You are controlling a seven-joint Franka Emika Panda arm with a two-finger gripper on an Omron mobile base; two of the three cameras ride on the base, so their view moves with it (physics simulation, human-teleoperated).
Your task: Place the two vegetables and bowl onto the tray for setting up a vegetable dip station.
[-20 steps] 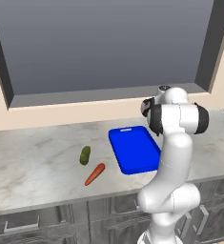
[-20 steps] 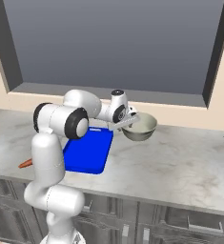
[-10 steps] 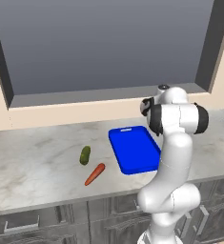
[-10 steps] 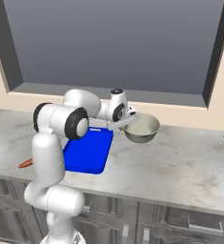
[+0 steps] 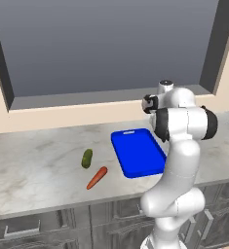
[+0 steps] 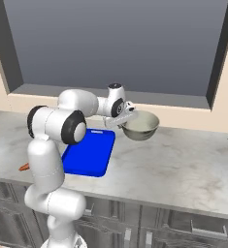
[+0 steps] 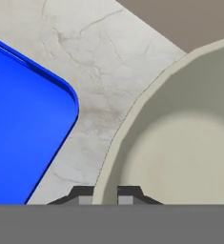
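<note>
arm [image 5: 181,146] hides tray [image 5: 135,151] near right corner | carrot [image 6: 24,167] mostly behind arm, left of tray | bowl [image 7: 180,138] cut by hand view's right edge | tray cut by its left edge

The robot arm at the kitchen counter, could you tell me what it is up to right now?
The end effector is shut on the left rim of the bowl, one finger inside and one outside, holding it off the counter just to the right of the blue tray. The tray has nothing on it yet. The cucumber and the carrot lie on the counter to the tray's left, close together but apart.
</note>
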